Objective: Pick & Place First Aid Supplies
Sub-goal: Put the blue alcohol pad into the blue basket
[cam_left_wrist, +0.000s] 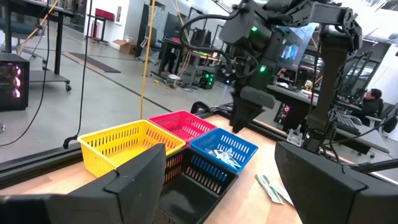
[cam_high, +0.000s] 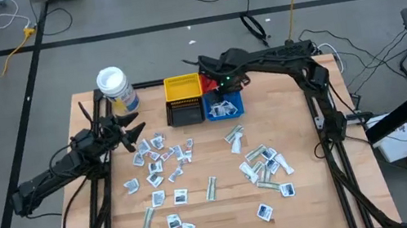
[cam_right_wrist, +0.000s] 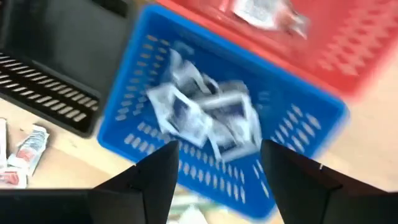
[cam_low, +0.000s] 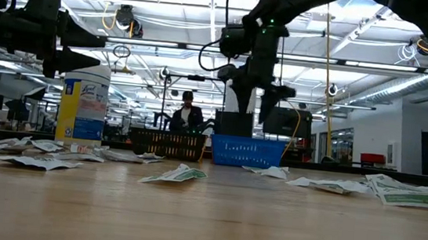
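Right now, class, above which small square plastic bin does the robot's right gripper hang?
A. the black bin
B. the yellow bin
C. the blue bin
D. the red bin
C: the right gripper, fingers apart and empty, hangs over the blue plastic bin, which holds white packets.

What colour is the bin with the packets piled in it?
Blue bin, with slotted walls; the right wrist view shows it best.
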